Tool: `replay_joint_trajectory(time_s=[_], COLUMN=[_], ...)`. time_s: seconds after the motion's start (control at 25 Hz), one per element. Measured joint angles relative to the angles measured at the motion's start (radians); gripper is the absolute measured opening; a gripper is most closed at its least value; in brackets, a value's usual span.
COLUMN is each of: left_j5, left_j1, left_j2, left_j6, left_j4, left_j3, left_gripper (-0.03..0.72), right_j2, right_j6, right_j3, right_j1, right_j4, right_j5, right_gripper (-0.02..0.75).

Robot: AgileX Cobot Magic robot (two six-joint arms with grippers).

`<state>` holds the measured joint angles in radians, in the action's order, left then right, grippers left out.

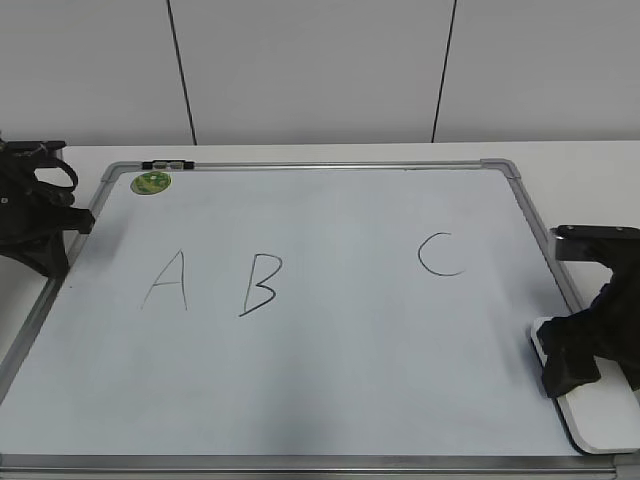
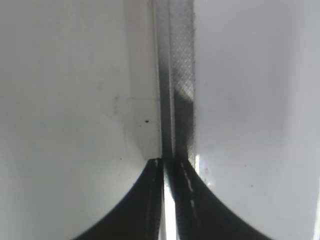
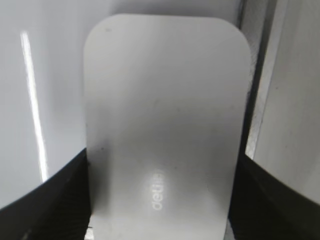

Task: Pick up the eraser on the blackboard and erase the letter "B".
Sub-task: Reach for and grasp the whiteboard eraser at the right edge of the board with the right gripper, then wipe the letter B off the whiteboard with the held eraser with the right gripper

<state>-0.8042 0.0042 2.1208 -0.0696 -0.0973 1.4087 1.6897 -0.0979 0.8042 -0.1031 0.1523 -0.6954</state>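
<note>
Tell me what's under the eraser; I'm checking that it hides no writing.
The eraser lies on the blackboard, in its lower right corner beside the frame. Bare board shows around it. The right gripper straddles it. Whatever lies directly beneath is covered.

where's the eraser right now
The eraser lies at the blackboard's lower right corner in the exterior view, by the frame, with the right gripper straddling it, well right of the C.
</note>
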Motion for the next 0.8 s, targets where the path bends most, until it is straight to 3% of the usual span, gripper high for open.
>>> replay_joint_trajectory(time_s=[0.4, 0.8], left_j5=[0.002, 0.002], left_j1=[0.000, 0.000], left_j2=[0.000, 0.000], left_j6=[0.000, 0.000], left_j4=[0.000, -0.008], left_j3=[0.000, 0.000], left_gripper=[0.049, 0.049], right_j2=[-0.106, -0.059], right_j6=[-0.005, -0.010], right_j3=[0.159, 0.424], right_j1=[-0.026, -0.235], right_j4=[-0.018, -0.018], right_j5=[-0.187, -0.290], right_gripper=[0.531, 0.531])
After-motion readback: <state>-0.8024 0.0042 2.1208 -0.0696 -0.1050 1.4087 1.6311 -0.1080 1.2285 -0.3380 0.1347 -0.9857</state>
